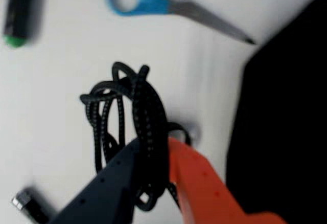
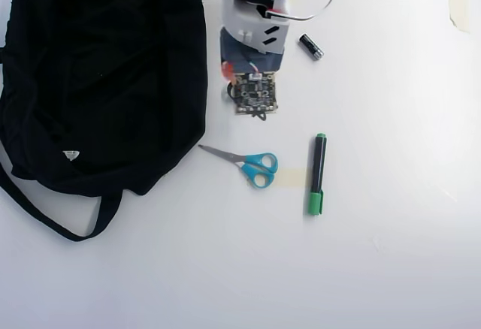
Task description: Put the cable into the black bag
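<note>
In the wrist view my gripper (image 1: 152,144) is shut on a coiled black braided cable (image 1: 143,101). The cable is pinched between the dark finger (image 1: 110,183) and the orange finger (image 1: 199,178), and its loops stick out past the tips above the white table. The black bag (image 1: 286,121) lies just right of the gripper. In the overhead view the bag (image 2: 98,73) fills the upper left. My arm (image 2: 255,13) stands just right of it and hides the cable.
Blue-handled scissors (image 2: 255,165) lie below the arm, with a green-capped black marker (image 2: 317,175) to their right. A small battery (image 2: 310,46) lies right of the arm. The bag's strap (image 2: 45,212) loops out at the lower left.
</note>
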Controlling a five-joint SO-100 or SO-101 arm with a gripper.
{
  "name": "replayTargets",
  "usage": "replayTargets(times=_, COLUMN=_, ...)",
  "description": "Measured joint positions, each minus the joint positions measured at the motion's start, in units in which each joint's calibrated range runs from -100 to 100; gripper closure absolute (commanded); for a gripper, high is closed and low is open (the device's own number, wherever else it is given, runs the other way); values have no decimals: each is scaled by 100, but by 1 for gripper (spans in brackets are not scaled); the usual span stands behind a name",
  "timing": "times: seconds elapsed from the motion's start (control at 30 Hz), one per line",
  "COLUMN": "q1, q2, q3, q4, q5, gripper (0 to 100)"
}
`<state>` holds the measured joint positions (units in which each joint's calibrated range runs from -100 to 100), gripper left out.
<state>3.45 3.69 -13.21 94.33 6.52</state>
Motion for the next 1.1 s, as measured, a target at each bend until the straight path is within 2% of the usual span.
replayTargets(times=0.43, q1=1492, q2=0, q3=-401, q4=-240, q5=-34, gripper=98)
replayTargets(times=0.67, q1=2035, q2=-8, q3=-629, q4=-361, q5=-523, gripper=98)
replayTargets(times=0.7, q1=2212, q2=-8, q3=-637, q4=-361, q5=-742, gripper=98)
replayTargets(times=0.87, q1=2777, q2=-8, q3=-637, q4=-361, q5=-1153, gripper=98)
replayTargets(times=1.03, q1=3894, q2=-8, q3=-637, q4=-507, q5=-1392, gripper=98)
replayTargets(times=1.1, q1=4453, q2=-8, q3=-220, q4=-1125, q5=-1392, gripper=98)
